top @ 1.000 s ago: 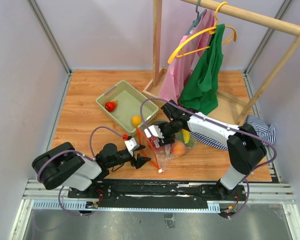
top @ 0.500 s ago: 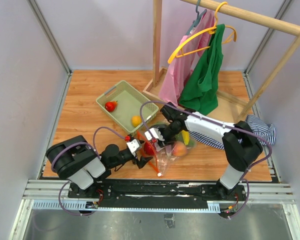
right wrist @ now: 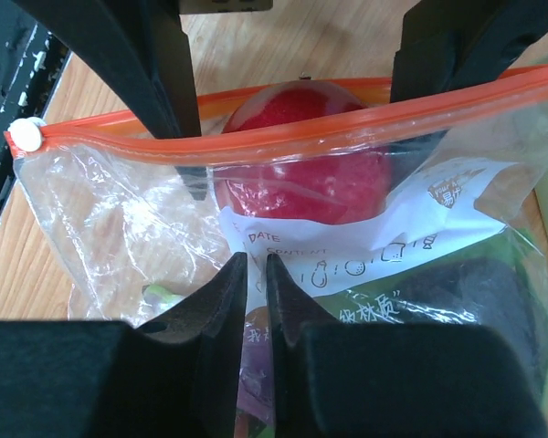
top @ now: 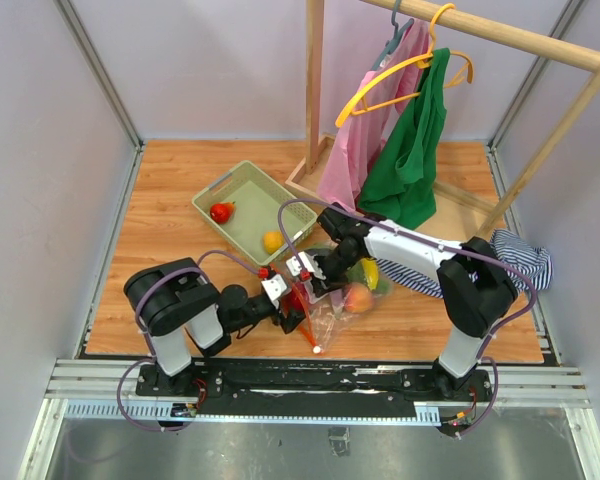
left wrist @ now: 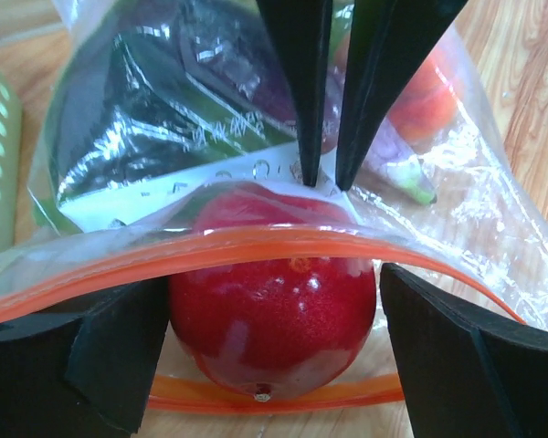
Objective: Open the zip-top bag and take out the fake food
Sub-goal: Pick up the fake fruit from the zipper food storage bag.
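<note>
1. The zip-top bag point(top: 330, 308) lies on the wooden tabletop point(top: 170, 200) just below the centre of the top view. Its mouth faces lower left and its orange zip strip point(left wrist: 256, 245) is parted into two edges.
2. Of the fake food, a glossy red fruit point(left wrist: 274, 315) sits right in the mouth, between the upper and lower strip edges. Deeper in the bag, a peach point(top: 357, 297) and a yellow piece point(top: 370, 272) show through the film.
3. The left end effector point(left wrist: 274, 351) is spread wide and grips nothing, with one finger on each side of the red fruit. Its fingertips reach under the upper strip, which crosses the front of the fruit.
4. The right end effector point(right wrist: 253, 269) comes down just behind the red fruit. Its fingers are pressed almost together, closing on the bag's upper film at the white label point(right wrist: 347, 246).
5. A pale green basket point(top: 245, 195) stands near the bag, to its upper left. It holds a small red fruit point(top: 221, 211) and a yellow-orange fruit point(top: 272, 241).
6. A wooden clothes rack point(top: 313, 90) fills the upper right, with a yellow hanger point(top: 400, 70), a pink garment point(top: 352, 150) and a green garment point(top: 410, 150). A striped cloth point(top: 525, 262) lies at the right edge.
</note>
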Available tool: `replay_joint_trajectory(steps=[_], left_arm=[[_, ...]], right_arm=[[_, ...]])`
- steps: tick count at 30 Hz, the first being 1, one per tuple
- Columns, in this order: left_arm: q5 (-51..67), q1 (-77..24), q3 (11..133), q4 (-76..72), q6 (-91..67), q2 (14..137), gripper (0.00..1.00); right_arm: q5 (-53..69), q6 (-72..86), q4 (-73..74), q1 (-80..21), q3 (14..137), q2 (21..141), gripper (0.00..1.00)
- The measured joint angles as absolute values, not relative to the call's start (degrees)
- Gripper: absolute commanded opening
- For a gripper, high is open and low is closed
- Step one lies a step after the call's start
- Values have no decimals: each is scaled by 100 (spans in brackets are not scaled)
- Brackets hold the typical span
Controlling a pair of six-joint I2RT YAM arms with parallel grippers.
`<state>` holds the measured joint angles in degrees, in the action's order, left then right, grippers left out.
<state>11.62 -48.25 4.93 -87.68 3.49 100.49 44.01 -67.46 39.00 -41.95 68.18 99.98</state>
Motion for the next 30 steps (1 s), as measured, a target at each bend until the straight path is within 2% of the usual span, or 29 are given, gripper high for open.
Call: replay_joint_trajectory(steps=[5,9,14,24,30], left_arm=[[1048,-4831,530,-8807,220,10379,68],[969,-4842,543,-8820,91,10396,45],[886,-4849,340,-8788,-167,10141,25],[1238,-4851,38,-8326,-1562,8617,20],[1369,-4853,113,-6390,-2491,7039,20]], right_arm=[[4486,-6667,3933,-4195,6873,10044,9],[4486,-6637,3938,-4185,6895,10064,7],[4484,-6632,3942,-4136,6895,10064,6],[4493,-6626,3972,-3763,6871,9719,7],[4617,-6654,3962,-3618,6733,9194,8]])
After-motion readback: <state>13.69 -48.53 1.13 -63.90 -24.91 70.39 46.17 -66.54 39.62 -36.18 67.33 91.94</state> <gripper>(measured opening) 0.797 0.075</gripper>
